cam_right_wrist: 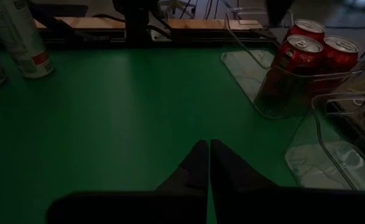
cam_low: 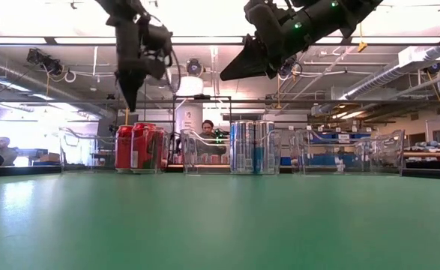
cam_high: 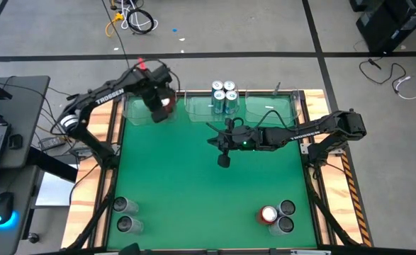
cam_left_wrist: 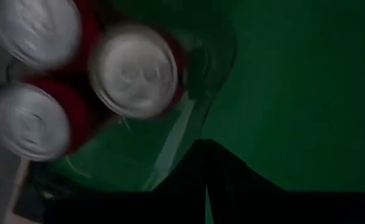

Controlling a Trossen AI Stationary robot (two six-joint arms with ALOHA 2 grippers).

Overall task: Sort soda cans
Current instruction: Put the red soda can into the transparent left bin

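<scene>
Three red soda cans [cam_left_wrist: 132, 68] stand in the clear left bin [cam_high: 140, 112] at the table's far edge; they also show in the low view [cam_low: 139, 148] and the right wrist view [cam_right_wrist: 306, 50]. My left gripper [cam_high: 158, 112] hangs shut above that bin, fingers pointing down [cam_low: 130, 97], touching nothing. Blue-and-white cans [cam_high: 224, 95] stand in the middle bin. My right gripper [cam_high: 213, 142] is shut and empty, raised over the table's middle [cam_low: 231, 73]. One red can [cam_high: 268, 214] and two grey cans [cam_high: 286, 216] stand near the right near corner. Two more grey cans [cam_high: 127, 214] stand near the left.
A third clear bin [cam_high: 273, 110], to the right of the middle one, holds nothing that I can see. The green mat [cam_high: 193, 184] lies bare between the bins and the near cans. A laptop and mouse sit on a side desk to the left. A person sits beyond the table [cam_low: 207, 131].
</scene>
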